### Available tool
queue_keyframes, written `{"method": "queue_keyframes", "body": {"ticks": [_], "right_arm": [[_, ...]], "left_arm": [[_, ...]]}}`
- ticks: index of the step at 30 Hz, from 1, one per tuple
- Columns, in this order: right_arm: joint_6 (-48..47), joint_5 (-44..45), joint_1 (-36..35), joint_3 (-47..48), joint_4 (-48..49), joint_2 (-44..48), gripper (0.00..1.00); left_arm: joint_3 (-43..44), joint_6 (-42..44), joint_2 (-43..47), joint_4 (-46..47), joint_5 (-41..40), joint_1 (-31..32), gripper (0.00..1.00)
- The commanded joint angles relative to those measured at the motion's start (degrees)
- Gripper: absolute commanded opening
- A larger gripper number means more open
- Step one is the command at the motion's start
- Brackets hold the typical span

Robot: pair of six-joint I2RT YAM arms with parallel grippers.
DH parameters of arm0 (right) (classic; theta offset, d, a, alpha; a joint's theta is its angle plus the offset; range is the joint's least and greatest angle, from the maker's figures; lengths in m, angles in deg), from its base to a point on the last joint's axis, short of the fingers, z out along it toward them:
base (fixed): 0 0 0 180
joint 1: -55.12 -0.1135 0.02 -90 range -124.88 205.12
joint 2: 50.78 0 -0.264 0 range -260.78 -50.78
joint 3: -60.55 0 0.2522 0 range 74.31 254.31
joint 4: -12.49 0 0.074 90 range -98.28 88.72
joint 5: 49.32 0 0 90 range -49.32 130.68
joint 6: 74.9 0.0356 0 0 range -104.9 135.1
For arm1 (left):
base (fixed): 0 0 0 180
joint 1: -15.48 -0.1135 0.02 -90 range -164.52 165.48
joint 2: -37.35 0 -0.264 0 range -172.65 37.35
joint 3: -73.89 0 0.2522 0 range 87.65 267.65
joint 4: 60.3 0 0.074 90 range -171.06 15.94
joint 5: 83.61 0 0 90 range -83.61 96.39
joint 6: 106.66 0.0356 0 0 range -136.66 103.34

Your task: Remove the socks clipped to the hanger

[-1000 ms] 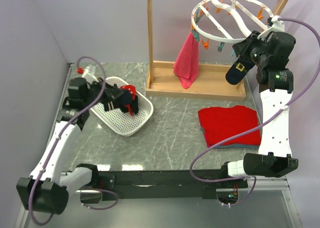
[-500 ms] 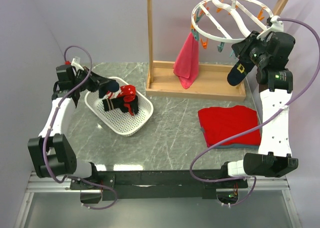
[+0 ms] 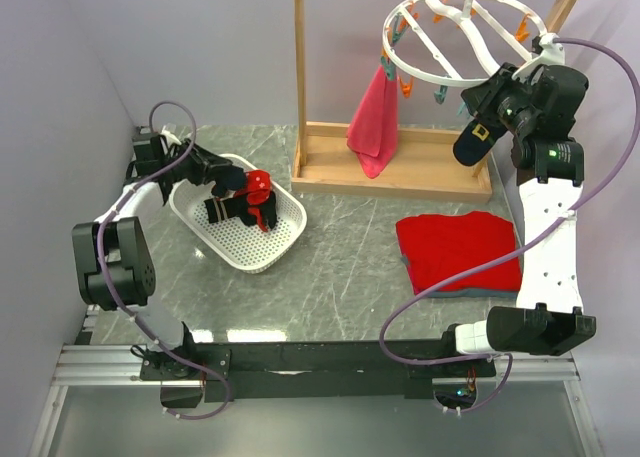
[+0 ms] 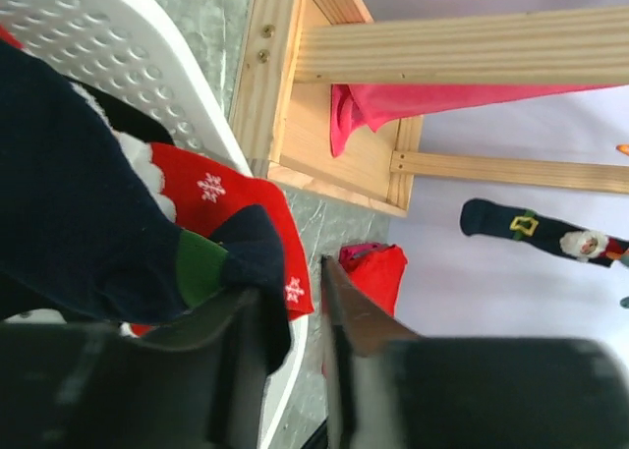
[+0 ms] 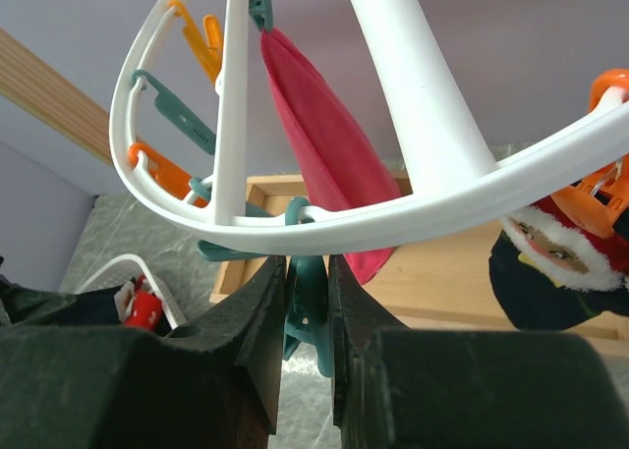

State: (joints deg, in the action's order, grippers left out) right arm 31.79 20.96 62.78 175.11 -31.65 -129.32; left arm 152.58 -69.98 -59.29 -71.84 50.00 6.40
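Swung back now, left gripper (image 4: 293, 284) stands parted beside the knitted navy sock (image 4: 88, 223); right gripper (image 5: 307, 268) pinches a teal plastic clip (image 5: 303, 323).

One hanger (image 5: 413, 95), one clipped sock (image 3: 472, 142), perhaps three basketed socks (image 3: 240, 205).
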Motion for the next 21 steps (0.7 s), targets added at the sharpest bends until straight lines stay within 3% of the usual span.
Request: {"method": "queue_keyframes", "body": {"ticks": [1,2,5,8,13,17,21], "right_arm": [[0.62,-1.63,0.34,-0.16,1.89,1.55,0.0],[0.54,-1.81,0.42,-0.25,1.89,1.64,0.0],[0.54,-1.72,0.34,-0.33,1.98,1.64,0.0],[0.63,-1.72,0.34,-0.42,2.16,1.73,0.0],[0.63,-1.63,0.34,-0.33,1.81,1.55,0.0],[0.36,-1.37,0.34,-0.07,1.45,1.55,0.0],[0.36,-1.45,0.25,-0.51,1.54,2.25,0.0]], "left_arm": [[-0.24,1.37,3.91,2.44,1.38,1.87,0.34],[-0.93,1.81,5.05,1.74,1.65,2.05,0.43],[-3.39,3.4,7.95,1.21,1.91,2.14,0.59],[-6.11,3.84,12.78,2.09,2.61,2.23,0.67],[-7.44,4.63,20.07,-0.18,2.88,5.29,0.69],[-8.23,6.91,22.55,-4.76,-1.94,10.3,0.7],[-9.82,7.44,23.25,-6.26,-7.47,10.05,0.69]]}}
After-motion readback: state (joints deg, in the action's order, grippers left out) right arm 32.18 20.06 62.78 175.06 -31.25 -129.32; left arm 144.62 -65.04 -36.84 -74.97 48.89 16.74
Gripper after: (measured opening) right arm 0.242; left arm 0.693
